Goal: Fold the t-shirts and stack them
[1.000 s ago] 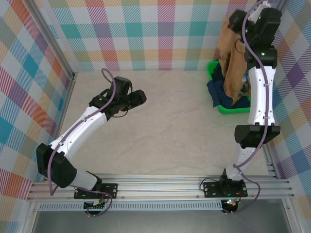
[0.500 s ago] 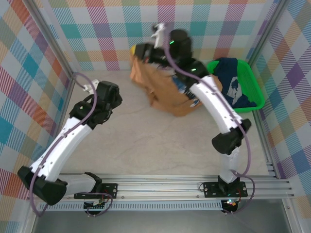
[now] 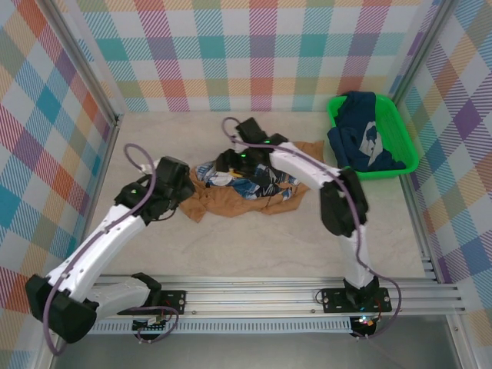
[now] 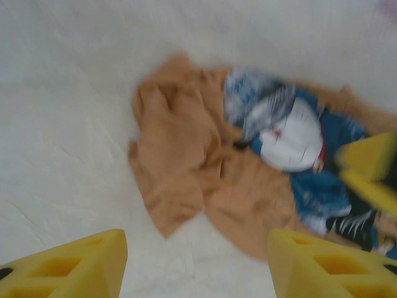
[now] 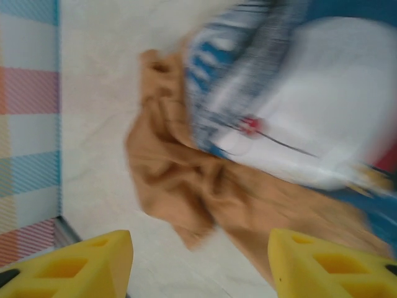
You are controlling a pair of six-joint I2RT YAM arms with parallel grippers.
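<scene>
The tan-orange t-shirt (image 3: 265, 196) lies crumpled on the middle of the table, its blue-and-white cartoon print (image 3: 261, 183) facing up. My right gripper (image 3: 224, 164) hovers open just over its far left part. My left gripper (image 3: 187, 194) is open at the shirt's left edge. In the left wrist view the shirt (image 4: 186, 167) lies ahead of the open left gripper (image 4: 195, 267), with bare table between the fingers. The right wrist view shows the shirt (image 5: 248, 192) under the open right gripper (image 5: 198, 267). The navy t-shirt (image 3: 361, 142) sits bunched in the green basket (image 3: 337, 103).
The green basket stands at the back right corner against the checked wall (image 3: 261, 54). A metal frame post (image 3: 92, 77) runs along the left side. Bare table (image 3: 254, 246) stretches in front of the shirt to the arm bases.
My right arm swung the tan-orange shirt from above the basket to the table's middle and let go of it. My left arm drew back to the left, to beside the shirt's left edge.
</scene>
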